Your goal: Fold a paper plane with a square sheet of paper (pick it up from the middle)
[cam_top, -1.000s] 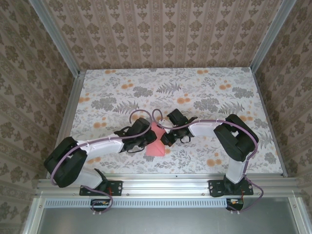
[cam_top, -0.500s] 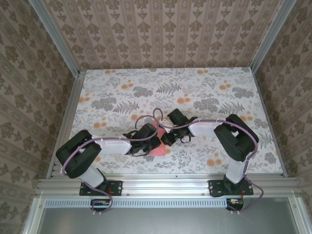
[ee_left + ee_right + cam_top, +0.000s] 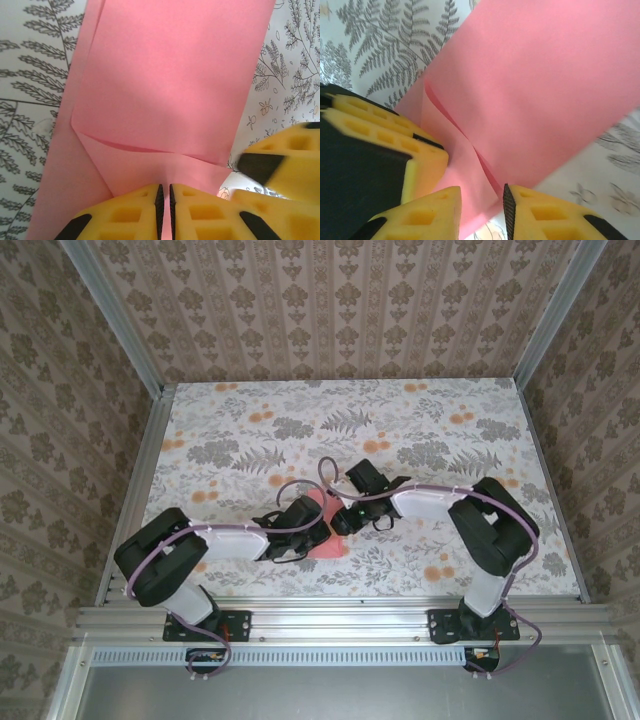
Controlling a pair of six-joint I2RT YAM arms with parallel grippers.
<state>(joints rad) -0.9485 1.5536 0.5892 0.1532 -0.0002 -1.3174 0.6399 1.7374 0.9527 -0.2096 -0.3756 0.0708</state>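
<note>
Near the middle of the bench's (image 3: 420,410) near edge lies the thin pink-red sheet of paper (image 3: 330,543), partly folded into a strip. Its long axis runs roughly from the near edge toward the far edge. My left gripper (image 3: 164,192) meets it from the left-edge side, pressed together on a fold of the sheet. My right gripper (image 3: 481,197) faces it from the right-edge side, jaws apart over the same end, holding nothing. Both sit equally close, so I judge the left must hold the sheet while the right creases.
</note>
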